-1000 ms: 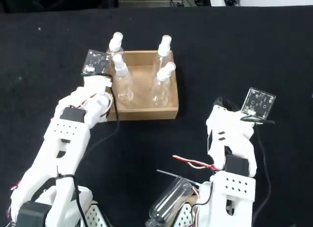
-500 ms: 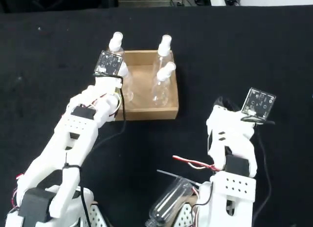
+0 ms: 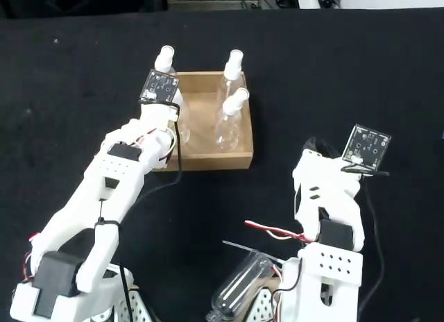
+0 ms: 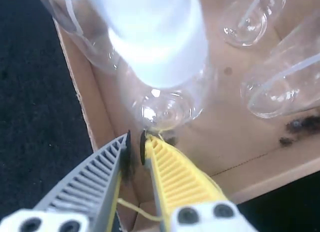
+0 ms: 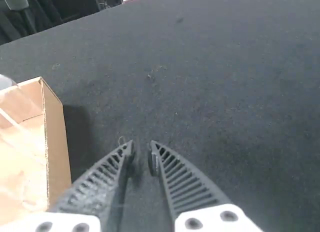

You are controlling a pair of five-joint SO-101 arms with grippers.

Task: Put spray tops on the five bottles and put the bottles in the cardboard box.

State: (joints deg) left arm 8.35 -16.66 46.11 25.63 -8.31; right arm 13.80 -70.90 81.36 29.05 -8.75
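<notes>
High view: cardboard box [image 3: 208, 159] sits on black table [image 3: 361, 72], rear centre-left. Four capped bottles stand upright in it: rear-left bottle [image 3: 164, 60], rear-right bottle [image 3: 233, 66], front-right bottle [image 3: 230, 121], and front-left bottle, partly hidden. The left arm [image 3: 114, 180] extends to the box's left wall, and its wrist camera board [image 3: 159, 86] covers the rear-left corner. The right arm [image 3: 326, 193] is well apart from the box, on the right. A loose bottle [image 3: 239, 287] lies on its side between the arm bases; top fitted or not, cannot tell.

Left wrist view: left gripper [image 4: 135, 142] has fingers nearly together, only a thin slit, nothing between. Tips are at the box's left wall, just beside the base of the front-left bottle [image 4: 167, 109], which carries a white spray top [image 4: 155, 37].

Right wrist view: right gripper [image 5: 141, 154] has fingers close together, holding nothing, over the table. A box corner is off to one side.
</notes>
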